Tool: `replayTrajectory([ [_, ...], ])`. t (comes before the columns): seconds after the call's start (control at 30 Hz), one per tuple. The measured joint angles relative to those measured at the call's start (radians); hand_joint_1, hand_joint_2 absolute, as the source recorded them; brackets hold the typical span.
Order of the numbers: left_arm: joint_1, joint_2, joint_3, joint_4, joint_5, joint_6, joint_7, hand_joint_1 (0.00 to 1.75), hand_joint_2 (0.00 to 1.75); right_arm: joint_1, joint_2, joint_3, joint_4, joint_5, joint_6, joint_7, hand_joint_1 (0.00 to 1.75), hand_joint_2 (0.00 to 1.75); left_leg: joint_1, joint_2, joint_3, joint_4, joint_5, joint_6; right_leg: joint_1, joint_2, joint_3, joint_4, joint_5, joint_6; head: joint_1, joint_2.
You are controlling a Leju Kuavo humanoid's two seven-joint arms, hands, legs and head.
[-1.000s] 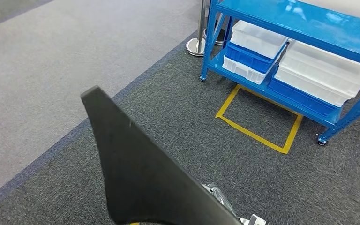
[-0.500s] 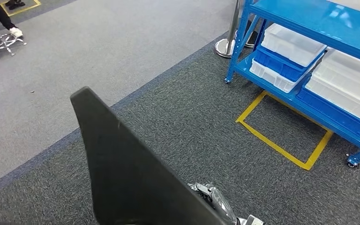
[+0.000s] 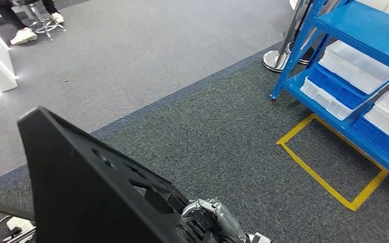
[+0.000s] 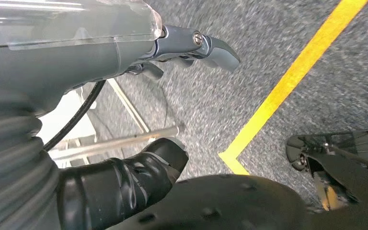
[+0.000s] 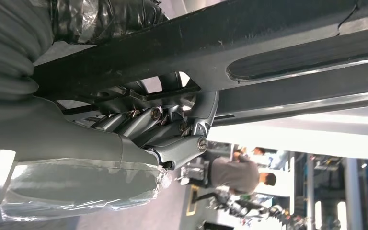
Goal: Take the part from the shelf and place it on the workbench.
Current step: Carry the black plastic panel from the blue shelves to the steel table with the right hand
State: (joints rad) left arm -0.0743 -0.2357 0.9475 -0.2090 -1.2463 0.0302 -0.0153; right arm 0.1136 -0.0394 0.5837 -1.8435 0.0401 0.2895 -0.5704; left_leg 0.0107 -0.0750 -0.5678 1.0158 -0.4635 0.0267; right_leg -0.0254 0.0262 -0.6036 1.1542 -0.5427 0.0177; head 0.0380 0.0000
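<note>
My left hand [image 4: 139, 110] hangs over dark grey speckled carpet [image 4: 316, 110], fingers spread and holding nothing. A yellow tape line [image 4: 292, 76] turns a corner on the carpet just beside my thumb, and a rounded black plastic part [image 4: 230, 201] lies close below it.

The left hand [image 4: 139, 62] carried a smooth grey housing under a clear glossy plastic cover, with a grey ribbed cover behind it and a thin black cable running along it. Its thick thumb [image 4: 124, 179] was wrapped in shiny black tape, and a bright slotted screw sat at the base of one grey finger. The right hand [image 5: 148, 129] showed the same grey ribbed cover, clear plastic wrap and black-taped thumb, with metallic grey fingers [image 5: 139, 122] pinned by small silver screws. In the head view, at 6 o'clock, the right hand appeared silver-grey and jointed.
</note>
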Motion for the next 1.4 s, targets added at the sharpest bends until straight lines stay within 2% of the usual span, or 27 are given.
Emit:
replayTrajectory([
  [0.03,-0.001,0.003,0.0,0.0,-0.001,-0.003,0.0,0.0,1.75,-0.01,0.0,0.006,0.004,-0.005,-0.008,0.002,1.75,1.75,0.0,-0.014,-0.004,0.007,-0.002,-0.006,-0.003,0.019,0.023,-0.053,0.02,-0.001,0.0,0.0],
  [0.1,-0.001,0.01,0.0,0.0,-0.005,-0.006,-0.001,0.0,1.75,-0.026,0.0,0.017,0.011,-0.014,-0.024,0.007,1.75,1.75,0.001,-0.035,-0.015,0.015,-0.002,-0.021,-0.002,0.04,0.038,-0.093,0.023,-0.007,-0.001,0.0],
  [0.17,0.003,0.017,0.0,0.0,-0.007,-0.008,-0.001,0.0,1.75,-0.038,0.001,0.025,0.015,-0.02,-0.034,0.01,1.75,1.75,0.005,-0.047,-0.024,0.014,0.001,-0.035,0.0,0.024,0.037,-0.098,0.028,-0.019,-0.001,0.0],
  [0.23,0.005,0.023,0.0,0.0,-0.009,-0.011,-0.002,0.0,1.75,-0.048,0.002,0.032,0.017,-0.023,-0.039,0.011,1.75,1.75,0.004,-0.007,-0.04,0.045,-0.019,-0.044,-0.001,0.002,0.041,-0.107,0.033,-0.033,-0.002,0.0],
  [0.3,0.002,0.027,0.0,0.0,-0.011,-0.015,-0.003,0.0,1.75,-0.052,0.004,0.036,0.02,-0.024,-0.04,0.012,1.75,1.75,0.002,0.049,-0.089,0.147,-0.074,-0.052,0.002,-0.025,0.043,-0.111,0.034,-0.042,-0.003,0.0],
  [0.37,-0.001,0.029,0.0,0.0,-0.012,-0.016,-0.003,0.0,1.75,-0.052,0.005,0.039,0.025,-0.024,-0.04,0.013,1.75,1.75,0.004,0.065,-0.146,0.262,-0.119,-0.056,0.006,-0.056,0.042,-0.111,0.031,-0.046,-0.004,0.0],
  [0.4,0.0,0.03,-0.001,0.0,-0.012,-0.016,-0.003,0.0,1.75,-0.053,0.005,0.039,0.027,-0.024,-0.04,0.014,1.75,1.75,0.004,0.067,-0.155,0.282,-0.117,-0.057,0.008,-0.07,0.043,-0.11,0.03,-0.047,-0.004,0.0],
  [0.43,0.001,0.031,-0.001,0.0,-0.012,-0.016,-0.003,0.0,1.75,-0.053,0.005,0.04,0.029,-0.024,-0.04,0.014,1.75,1.75,0.003,0.07,-0.145,0.264,-0.098,-0.055,0.01,-0.082,0.044,-0.11,0.029,-0.047,-0.004,0.0],
  [0.47,0.002,0.032,-0.001,0.0,-0.013,-0.016,-0.003,0.0,1.75,-0.054,0.005,0.04,0.03,-0.024,-0.04,0.014,1.75,1.75,0.002,0.076,-0.116,0.209,-0.065,-0.05,0.011,-0.092,0.046,-0.11,0.027,-0.047,-0.004,0.0],
  [0.53,0.002,0.035,-0.001,0.0,-0.013,-0.016,-0.003,0.0,1.75,-0.058,0.006,0.041,0.03,-0.024,-0.04,0.014,1.75,1.75,-0.006,0.113,-0.047,0.074,-0.015,-0.035,0.015,-0.111,0.05,-0.11,0.023,-0.044,-0.003,0.0],
  [0.6,-0.001,0.037,-0.001,0.0,-0.013,-0.017,-0.003,0.0,1.75,-0.06,0.007,0.042,0.03,-0.024,-0.04,0.014,1.75,1.75,-0.016,0.136,-0.018,0.011,-0.002,-0.022,0.018,-0.128,0.053,-0.112,0.021,-0.036,-0.003,0.0],
  [0.67,0.001,0.039,-0.001,0.0,-0.013,-0.016,-0.003,0.0,1.75,-0.061,0.008,0.044,0.03,-0.024,-0.04,0.014,1.75,1.75,-0.017,0.119,-0.016,0.003,0.002,-0.014,0.02,-0.143,0.059,-0.118,0.02,-0.027,-0.003,0.0],
  [0.7,0.002,0.04,-0.001,0.0,-0.013,-0.016,-0.003,0.0,1.75,-0.063,0.008,0.045,0.03,-0.024,-0.04,0.015,1.75,1.75,-0.014,0.108,-0.012,-0.006,0.007,-0.01,0.02,-0.135,0.062,-0.116,0.016,-0.022,-0.003,0.0],
  [0.77,0.003,0.041,-0.001,0.0,-0.013,-0.017,-0.003,0.0,1.75,-0.066,0.008,0.046,0.031,-0.025,-0.04,0.014,1.75,1.75,-0.006,0.089,0.0,-0.024,0.017,0.0,0.018,-0.089,0.047,-0.068,-0.02,-0.015,-0.003,0.0],
  [0.83,0.001,0.041,-0.001,0.0,-0.013,-0.018,-0.004,0.0,1.75,-0.067,0.007,0.046,0.033,-0.025,-0.04,0.015,1.75,1.75,-0.003,0.069,-0.001,-0.028,0.021,0.005,0.014,-0.041,-0.01,0.052,-0.083,-0.014,-0.003,0.0],
  [0.87,0.0,0.04,-0.001,0.0,-0.013,-0.018,-0.004,0.0,1.75,-0.067,0.007,0.047,0.035,-0.024,-0.04,0.016,1.75,1.75,-0.003,0.057,-0.002,-0.027,0.021,0.005,0.013,-0.033,-0.04,0.111,-0.104,-0.013,-0.003,0.0],
  [0.9,-0.001,0.04,-0.001,0.0,-0.012,-0.02,-0.003,0.0,1.75,-0.067,0.007,0.047,0.037,-0.025,-0.039,0.018,1.75,1.75,-0.003,0.044,-0.002,-0.026,0.021,0.005,0.013,-0.03,-0.059,0.143,-0.106,-0.011,-0.003,0.0],
  [0.93,0.0,0.04,-0.001,0.0,-0.011,-0.02,-0.003,0.0,1.75,-0.069,0.007,0.048,0.039,-0.026,-0.039,0.019,1.75,1.75,-0.002,0.03,-0.002,-0.024,0.02,0.004,0.012,-0.029,-0.061,0.14,-0.088,-0.01,-0.003,0.0],
  [0.97,0.0,0.04,0.0,0.0,-0.009,-0.021,-0.002,0.0,1.75,-0.07,0.007,0.049,0.041,-0.028,-0.038,0.02,1.75,1.75,-0.001,0.016,-0.001,-0.02,0.018,0.002,0.009,-0.025,-0.045,0.098,-0.053,-0.009,-0.003,0.0],
  [1.03,0.001,0.04,0.0,0.0,-0.004,-0.02,0.0,0.0,1.75,-0.074,0.007,0.053,0.043,-0.034,-0.035,0.021,1.75,1.75,-0.001,-0.009,-0.007,-0.005,0.011,-0.008,0.002,0.012,0.008,-0.03,0.013,-0.008,-0.003,0.0],
  [1.1,0.002,0.04,0.002,0.0,0.002,-0.018,0.004,0.0,1.75,-0.078,0.007,0.056,0.046,-0.043,-0.027,0.021,1.75,1.75,-0.001,-0.031,-0.019,0.01,0.006,-0.02,-0.001,0.047,0.032,-0.094,0.032,-0.011,-0.003,0.0],
  [1.13,0.003,0.04,0.004,0.0,0.006,-0.018,0.008,0.0,1.75,-0.08,0.007,0.057,0.049,-0.048,-0.022,0.021,1.75,1.75,0.001,-0.04,-0.025,0.013,0.007,-0.027,0.002,0.048,0.032,-0.096,0.029,-0.016,-0.003,0.0],
  [1.2,0.008,0.04,0.01,0.0,0.013,-0.017,0.014,0.0,1.75,-0.086,0.007,0.06,0.053,-0.054,-0.014,0.021,1.75,1.75,0.006,-0.055,-0.031,0.011,0.009,-0.037,0.005,0.034,0.032,-0.096,0.031,-0.026,-0.003,0.0],
  [1.3,0.011,0.04,0.013,0.0,0.016,-0.017,0.016,0.0,1.75,-0.089,0.007,0.062,0.055,-0.056,-0.011,0.02,1.75,1.75,0.007,-0.061,-0.034,0.01,0.009,-0.041,0.002,0.026,0.034,-0.1,0.033,-0.032,-0.003,0.0],
  [1.33,0.011,0.04,0.016,0.0,0.016,-0.016,0.016,0.0,1.75,-0.09,0.007,0.064,0.056,-0.058,-0.009,0.02,1.75,1.75,0.005,-0.04,-0.038,0.024,0.002,-0.043,0.002,0.019,0.036,-0.102,0.033,-0.035,-0.005,0.0],
  [1.37,0.01,0.04,0.019,0.0,0.016,-0.015,0.016,0.0,1.75,-0.091,0.007,0.067,0.058,-0.06,-0.007,0.018,1.75,1.75,0.004,-0.011,-0.061,0.071,-0.022,-0.046,0.002,0.005,0.039,-0.104,0.032,-0.04,-0.006,0.0],
  [1.4,0.01,0.04,0.022,0.0,0.016,-0.014,0.016,0.0,1.75,-0.092,0.008,0.07,0.062,-0.063,-0.004,0.016,1.75,1.75,0.003,0.022,-0.099,0.147,-0.053,-0.05,0.005,-0.017,0.042,-0.107,0.03,-0.046,-0.008,0.0],
])
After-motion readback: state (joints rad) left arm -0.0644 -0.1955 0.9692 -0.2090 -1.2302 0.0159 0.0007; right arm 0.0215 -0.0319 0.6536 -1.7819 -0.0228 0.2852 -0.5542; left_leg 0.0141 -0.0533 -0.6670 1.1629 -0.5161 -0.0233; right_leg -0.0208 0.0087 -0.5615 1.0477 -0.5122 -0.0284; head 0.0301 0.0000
